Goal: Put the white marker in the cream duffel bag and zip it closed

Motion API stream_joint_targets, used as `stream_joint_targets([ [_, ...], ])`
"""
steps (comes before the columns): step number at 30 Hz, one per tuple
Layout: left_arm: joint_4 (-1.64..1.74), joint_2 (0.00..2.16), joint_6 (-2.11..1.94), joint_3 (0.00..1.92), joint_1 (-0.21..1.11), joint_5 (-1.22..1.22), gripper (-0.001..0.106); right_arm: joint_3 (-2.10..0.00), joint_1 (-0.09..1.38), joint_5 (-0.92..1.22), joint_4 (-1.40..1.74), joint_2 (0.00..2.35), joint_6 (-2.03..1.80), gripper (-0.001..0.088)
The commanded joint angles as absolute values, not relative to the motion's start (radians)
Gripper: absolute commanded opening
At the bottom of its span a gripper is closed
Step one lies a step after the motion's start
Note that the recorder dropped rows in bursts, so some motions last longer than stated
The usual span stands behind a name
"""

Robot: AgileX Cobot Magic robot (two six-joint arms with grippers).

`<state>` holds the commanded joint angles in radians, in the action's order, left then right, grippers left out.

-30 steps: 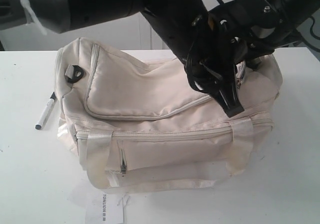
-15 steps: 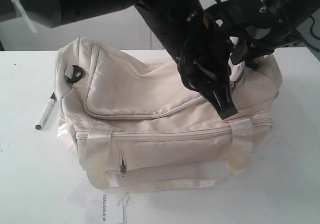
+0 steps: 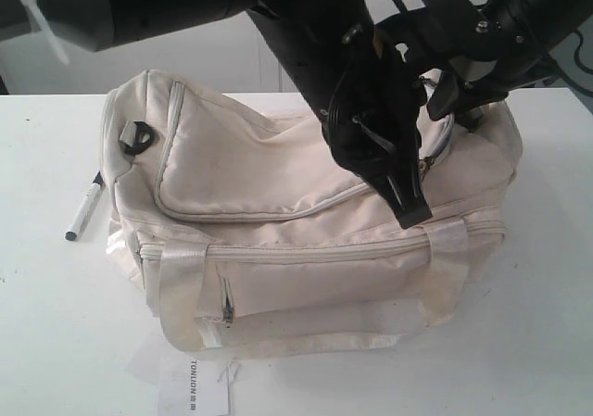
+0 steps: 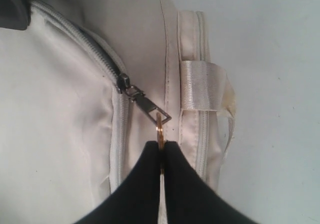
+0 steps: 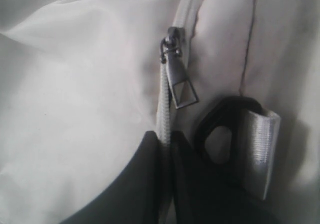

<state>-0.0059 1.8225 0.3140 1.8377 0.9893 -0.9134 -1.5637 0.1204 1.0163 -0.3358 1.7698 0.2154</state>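
**Exterior view**
Bag: cream duffel bag (image 3: pixel 278 203) of soft fabric with a slight sheen, slumped on the white counter (image 3: pixel 56 323); curved top flap, front zip pocket, glossy strap handles.
Marker: white marker (image 3: pixel 85 209), a slim cylinder with a black cap, lying on the counter just beside the bag's left end, well apart from both sets of jaws.
Left jaws: on the black left arm (image 3: pixel 306 27), at the bag's top toward its right end; their spread cannot be told here.
Right jaws: on the right arm (image 3: pixel 519 18), at the bag's right end.

**Left wrist view**
Left jaws: pressed together, pinching the gold ring (image 4: pixel 160 129) that hangs from the metal zip pull (image 4: pixel 147 107) on the bag's top zip.
Strap: ribbed satin webbing (image 4: pixel 202 84) crossing the seam just beside the pull.

**Right wrist view**
Right jaws: pressed together on the bag's cream zip tape (image 5: pixel 165 109).
Pull: grey metal tab (image 5: pixel 181 89), tapered, just past the tips.
Buckle: black plastic loop (image 5: pixel 220 134) with shiny webbing, beside the jaws.
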Motion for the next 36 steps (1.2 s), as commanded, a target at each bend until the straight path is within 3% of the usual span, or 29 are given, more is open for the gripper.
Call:
stream_joint_targets([
  [36,0.043,1.815,0.309,1.838,0.989,-1.022,0.000,-1.564,0.120,1.016,-0.318,1.770,0.215,0.0000],
])
